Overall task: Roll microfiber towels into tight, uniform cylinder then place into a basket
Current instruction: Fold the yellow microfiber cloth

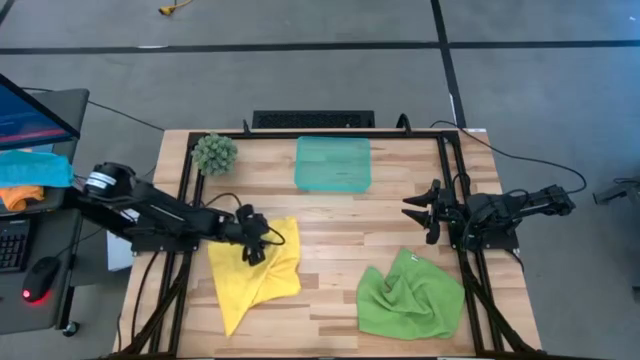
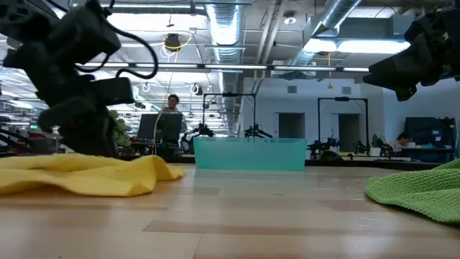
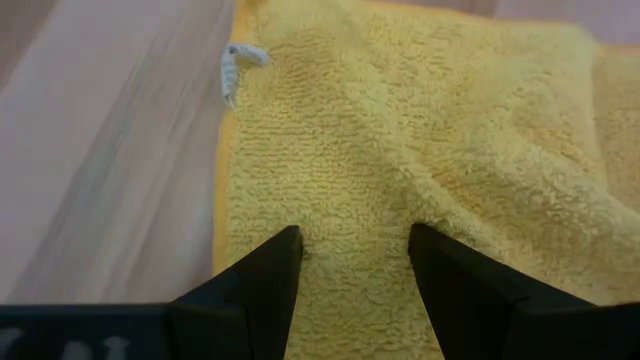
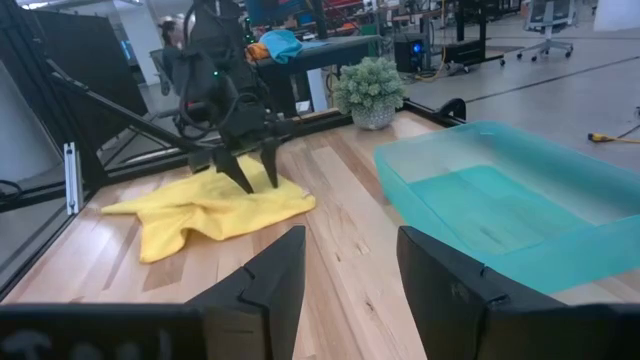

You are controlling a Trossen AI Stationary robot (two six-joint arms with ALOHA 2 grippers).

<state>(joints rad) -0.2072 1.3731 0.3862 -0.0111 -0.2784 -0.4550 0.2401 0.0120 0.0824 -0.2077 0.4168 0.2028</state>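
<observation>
The yellow towel [image 1: 255, 278] lies crumpled on the table's left half; it also shows in the low view [image 2: 86, 173] and the right wrist view [image 4: 205, 210]. My left gripper [image 1: 254, 247] is open, pointing down on the towel's far part. The light green towel [image 1: 410, 298] lies bunched at the near right [image 2: 424, 188]. The teal basket [image 1: 333, 163] stands at the far middle [image 4: 500, 205]. My right gripper [image 1: 418, 212] is open and empty. It hangs above the table between the basket and the green towel. My left gripper comes from above, pointing down, with both open fingertips [image 3: 283, 252] set on the yellow towel's top surface [image 3: 355, 215] near its far edge. A low ridge of cloth lies between the fingers. The towel lies on the table, slack.
A potted green plant [image 1: 214, 152] stands at the far left corner. Black frame rails [image 1: 452, 190] run along the table's left and right sides. Bare wood [image 1: 340, 240] lies between the two towels. A person [image 2: 171, 119] is in the room behind.
</observation>
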